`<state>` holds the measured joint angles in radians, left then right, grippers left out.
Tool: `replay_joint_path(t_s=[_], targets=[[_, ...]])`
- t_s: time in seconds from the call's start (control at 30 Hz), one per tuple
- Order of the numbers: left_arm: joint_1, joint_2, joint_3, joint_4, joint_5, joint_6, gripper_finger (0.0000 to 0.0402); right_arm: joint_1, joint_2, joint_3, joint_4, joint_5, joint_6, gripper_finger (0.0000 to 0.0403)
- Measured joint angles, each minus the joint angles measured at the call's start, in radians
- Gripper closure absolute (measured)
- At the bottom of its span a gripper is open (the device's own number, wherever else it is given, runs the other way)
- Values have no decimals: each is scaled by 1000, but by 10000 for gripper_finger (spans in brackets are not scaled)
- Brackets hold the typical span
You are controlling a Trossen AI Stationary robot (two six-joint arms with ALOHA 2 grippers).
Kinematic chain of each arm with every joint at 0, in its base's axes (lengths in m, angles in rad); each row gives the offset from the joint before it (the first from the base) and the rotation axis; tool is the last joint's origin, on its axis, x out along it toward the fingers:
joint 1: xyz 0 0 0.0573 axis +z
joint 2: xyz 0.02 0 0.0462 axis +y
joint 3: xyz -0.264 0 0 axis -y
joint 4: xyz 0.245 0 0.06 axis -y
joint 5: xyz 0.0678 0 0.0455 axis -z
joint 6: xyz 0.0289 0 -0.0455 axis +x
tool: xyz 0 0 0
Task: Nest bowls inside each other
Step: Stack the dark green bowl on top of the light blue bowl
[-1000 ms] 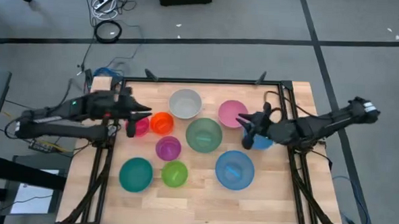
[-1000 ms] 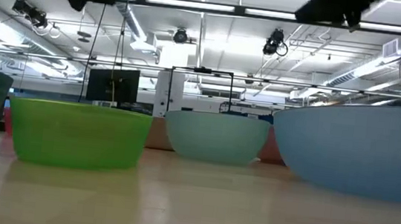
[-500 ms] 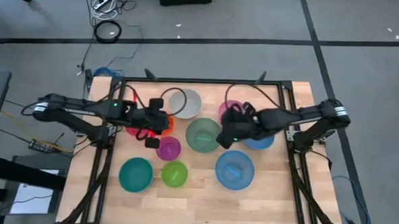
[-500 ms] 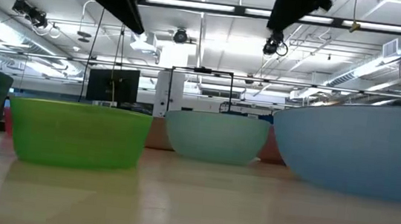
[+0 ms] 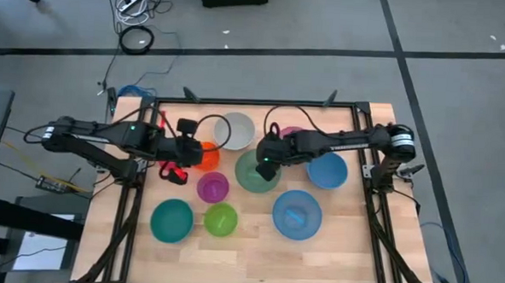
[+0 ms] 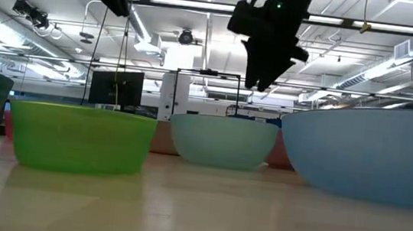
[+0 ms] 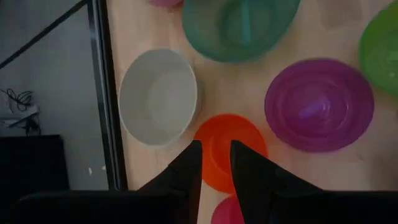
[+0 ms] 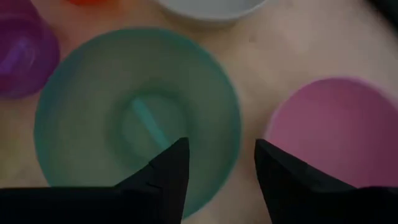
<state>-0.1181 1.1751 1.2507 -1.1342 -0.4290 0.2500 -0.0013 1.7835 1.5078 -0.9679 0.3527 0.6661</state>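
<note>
10 plain round bowls (image 5: 257, 171), upright, unnested, scattered apart across table

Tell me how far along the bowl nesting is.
Barely begun: every bowl sits alone on the table. The right gripper, fingers open and empty, hangs over the green bowl; the left gripper hovers by the orange bowl. All the nesting remains.

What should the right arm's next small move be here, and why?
Probably lower the right gripper onto the near rim of the green bowl and close. Its fingers stand open above that rim in the right wrist view, holding nothing, with the pink bowl alongside. The left gripper hovers over the orange bowl.
</note>
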Motion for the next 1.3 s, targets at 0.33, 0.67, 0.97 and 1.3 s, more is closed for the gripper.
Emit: replay_joint_path(t_s=[0.33, 0.67, 0.97, 1.3], targets=[[18, -50, 0, -140, -27, -146, 310, -16, 47, 0, -71, -97, 93, 232], [18, -180, 0, -184, -59, -381, 309, 29, 47, -20, -114, -123, 197, 233], [18, -242, -1, -178, -88, -552, 309, 60, 47, -76, -90, -122, 282, 233], [18, -240, -1, -177, -100, -605, 309, 62, 47, -167, 85, -122, 302, 233]])
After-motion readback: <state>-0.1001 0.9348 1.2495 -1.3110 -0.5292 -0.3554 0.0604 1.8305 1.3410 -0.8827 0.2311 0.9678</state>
